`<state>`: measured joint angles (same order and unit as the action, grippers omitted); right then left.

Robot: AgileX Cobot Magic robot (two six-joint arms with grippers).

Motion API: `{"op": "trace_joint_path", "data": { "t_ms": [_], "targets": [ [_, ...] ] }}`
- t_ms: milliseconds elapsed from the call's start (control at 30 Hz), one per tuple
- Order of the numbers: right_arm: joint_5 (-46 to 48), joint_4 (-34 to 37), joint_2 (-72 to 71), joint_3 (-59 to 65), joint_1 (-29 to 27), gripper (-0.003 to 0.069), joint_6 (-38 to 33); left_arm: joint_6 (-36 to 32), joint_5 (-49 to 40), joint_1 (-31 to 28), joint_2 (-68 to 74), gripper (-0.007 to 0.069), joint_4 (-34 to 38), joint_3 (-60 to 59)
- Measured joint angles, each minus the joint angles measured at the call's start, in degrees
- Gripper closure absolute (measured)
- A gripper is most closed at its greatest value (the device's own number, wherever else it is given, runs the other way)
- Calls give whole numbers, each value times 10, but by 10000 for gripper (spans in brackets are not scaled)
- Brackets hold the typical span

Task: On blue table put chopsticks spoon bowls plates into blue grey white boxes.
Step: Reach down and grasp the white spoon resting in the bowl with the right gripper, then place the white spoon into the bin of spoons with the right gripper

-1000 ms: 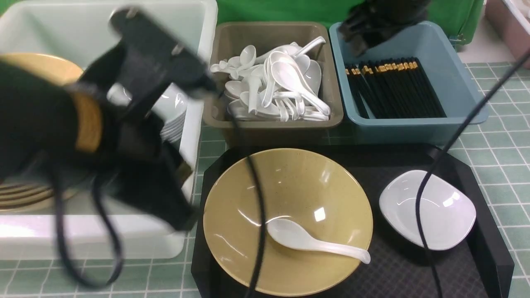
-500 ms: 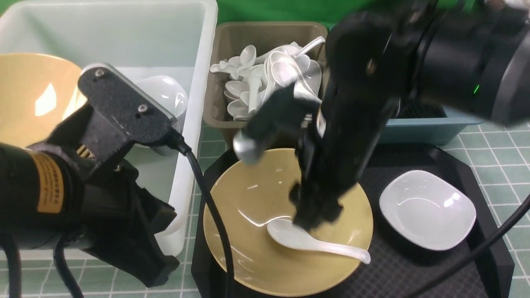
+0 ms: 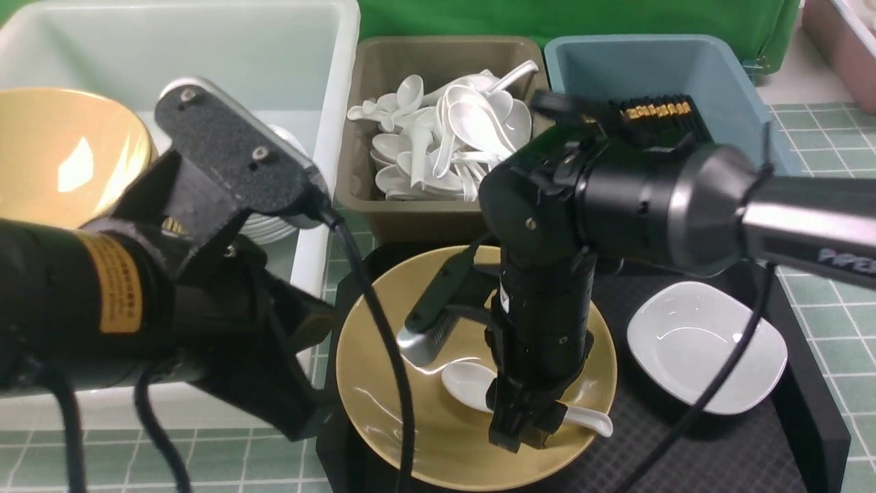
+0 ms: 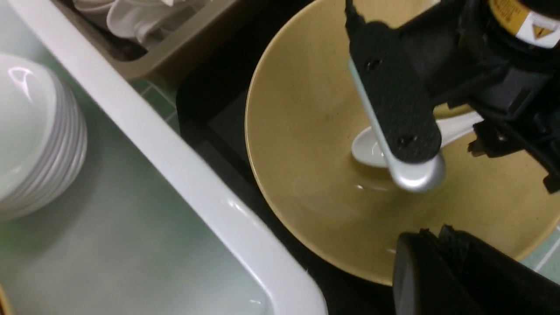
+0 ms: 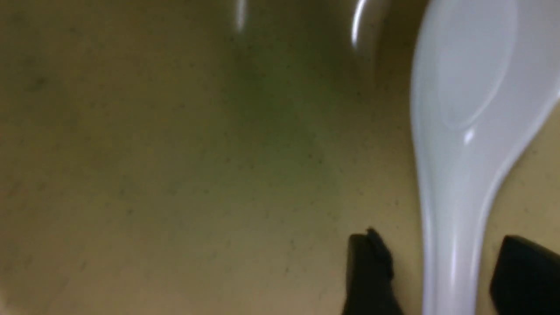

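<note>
Spoon (image 3: 465, 383) lies inside the bowl (image 3: 404, 383), its handle pointing toward the bowl's right rim. We see the right gripper (image 3: 520, 433) down in the bowl, jaws spread astride the handle (a gap shows on each side). By the bowl's left rim hangs the left gripper (image 4: 433, 247), jaws pressed together. Right of the bowl sits a plate (image 3: 684, 335).

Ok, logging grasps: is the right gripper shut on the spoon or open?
Open. The fingertips of the right gripper straddle the spoon handle, with bowl showing in a gap on each side.
</note>
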<state>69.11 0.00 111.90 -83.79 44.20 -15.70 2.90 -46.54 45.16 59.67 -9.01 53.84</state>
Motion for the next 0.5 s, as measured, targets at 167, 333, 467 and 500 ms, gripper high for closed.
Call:
{"op": "trace_joint_path", "data": {
  "t_ms": [167, 333, 467, 500],
  "targets": [
    [4, 0, 1, -10, 0, 466, -1, 0, 18, 0, 21, 623, -19, 0],
    [6, -15, 1, -71, -5, 474, 1, 40, 32, -27, 37, 623, -70, -1],
    [9, -22, 1, -136, -27, 474, 1, 67, 52, -94, 37, 623, -87, -1],
    [4, -24, 1, -161, -39, 474, 1, 69, 64, -135, 37, 623, -85, -1]
  ]
}}
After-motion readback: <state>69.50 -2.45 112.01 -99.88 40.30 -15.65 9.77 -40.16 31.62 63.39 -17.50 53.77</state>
